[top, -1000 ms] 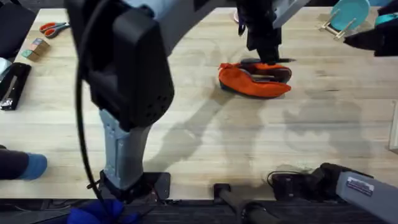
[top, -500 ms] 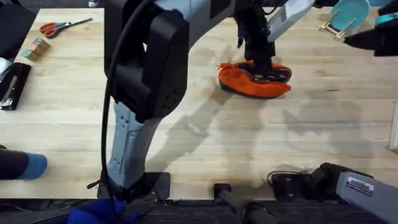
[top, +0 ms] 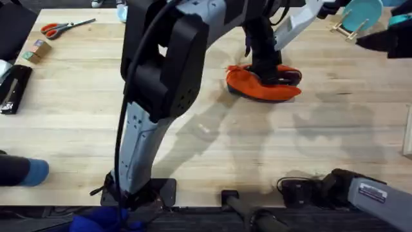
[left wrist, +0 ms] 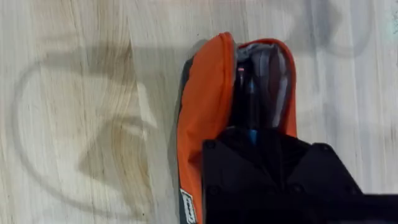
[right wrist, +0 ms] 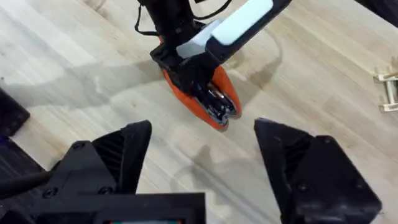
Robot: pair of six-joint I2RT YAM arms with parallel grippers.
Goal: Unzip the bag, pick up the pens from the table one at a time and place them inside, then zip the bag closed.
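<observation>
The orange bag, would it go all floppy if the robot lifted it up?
Probably floppy: the bag is soft fabric, and its open mouth sags unevenly. It likely would not roll, since it lies flat on the table. It looks light.

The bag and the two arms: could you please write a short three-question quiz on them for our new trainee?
1. True or false: the bag is zipped shut.
2. The left claw is: A) down at the bag's opening; B) resting on bare table; C) parked by its base.
3. Fill in: the right claw, hanging well away from the bag, is ____ (open or shut).

Key: 1 false, its grey lining shows; 2 A; 3 open.
</observation>
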